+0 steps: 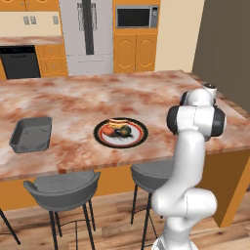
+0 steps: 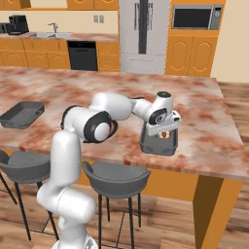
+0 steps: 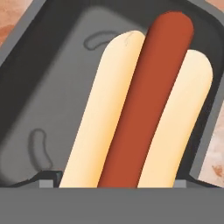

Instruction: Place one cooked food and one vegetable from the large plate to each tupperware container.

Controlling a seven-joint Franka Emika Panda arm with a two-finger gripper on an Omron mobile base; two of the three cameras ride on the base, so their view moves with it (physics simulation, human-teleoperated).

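hot dog (image 3: 140,105) was seen held over tray (image 3: 52,87) | jaws judged wide, hot dog held | bun judged soft, light; best gripped mid-length, gently

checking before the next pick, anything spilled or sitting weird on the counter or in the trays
Nothing spilled or damaged. The hot dog is held in the claw over the right tray. The left tray sits apart with nothing visible inside, and the remaining food is on the plate.
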